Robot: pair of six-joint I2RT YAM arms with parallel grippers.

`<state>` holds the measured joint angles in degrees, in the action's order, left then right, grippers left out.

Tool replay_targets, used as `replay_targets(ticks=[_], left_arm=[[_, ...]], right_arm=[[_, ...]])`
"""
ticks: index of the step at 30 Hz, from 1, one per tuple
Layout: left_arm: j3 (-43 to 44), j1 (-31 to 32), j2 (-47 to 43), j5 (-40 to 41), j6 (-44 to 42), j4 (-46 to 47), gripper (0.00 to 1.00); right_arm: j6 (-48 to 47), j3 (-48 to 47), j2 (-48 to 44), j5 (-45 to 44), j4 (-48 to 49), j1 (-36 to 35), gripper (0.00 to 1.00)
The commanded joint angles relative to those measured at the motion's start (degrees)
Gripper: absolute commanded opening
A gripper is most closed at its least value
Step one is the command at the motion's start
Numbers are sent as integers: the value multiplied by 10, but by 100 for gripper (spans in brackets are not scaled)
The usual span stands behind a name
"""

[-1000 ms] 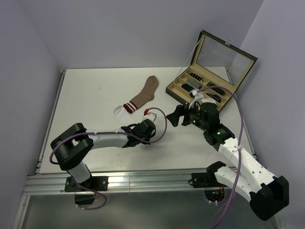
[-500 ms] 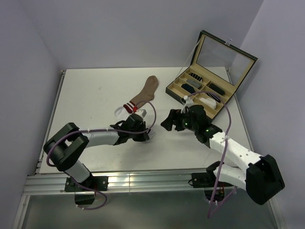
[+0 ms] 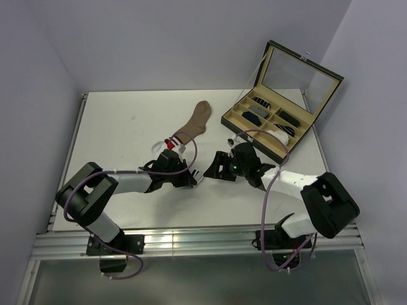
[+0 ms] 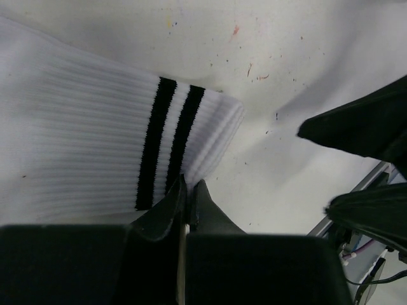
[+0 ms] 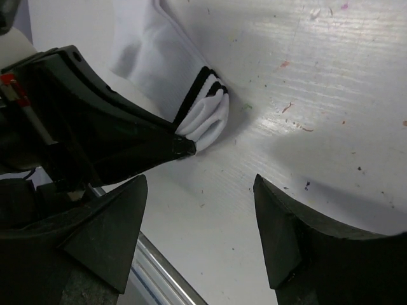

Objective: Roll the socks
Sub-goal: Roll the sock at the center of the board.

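White sock [image 4: 76, 146], cuff nipped in low outstretched left pincer [image 4: 189, 190], right pincer [image 5: 200, 183] wide, facing it.

Left gripper [image 3: 193, 176] and right gripper [image 3: 211, 171] sit nose to nose on the table [image 3: 114, 127], a scrap of white sock [image 3: 199, 175] showing between them. Brown sock [image 3: 194, 124] lies just behind, open case [image 3: 299, 75] further right.

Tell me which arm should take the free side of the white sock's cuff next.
Right. The left fingers are pinched shut on the white sock at its cuff edge, so they're busy. The right fingers stand open, facing that cuff from close by, bare table between.
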<state>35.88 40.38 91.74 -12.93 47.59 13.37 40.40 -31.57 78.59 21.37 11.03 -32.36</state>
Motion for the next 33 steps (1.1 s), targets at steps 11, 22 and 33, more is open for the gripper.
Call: replay_targets(ticks=[11, 22, 33], left_arm=[[-15, -8, 6, -22, 9, 27, 0], [-20, -9, 8, -27, 9, 39, 0], [-21, -10, 12, -35, 8, 45, 1]], right_arm=[[105, -41, 131, 65, 160, -13, 73], [134, -60, 186, 90, 209, -22, 71], [144, -67, 181, 89, 209, -24, 62]])
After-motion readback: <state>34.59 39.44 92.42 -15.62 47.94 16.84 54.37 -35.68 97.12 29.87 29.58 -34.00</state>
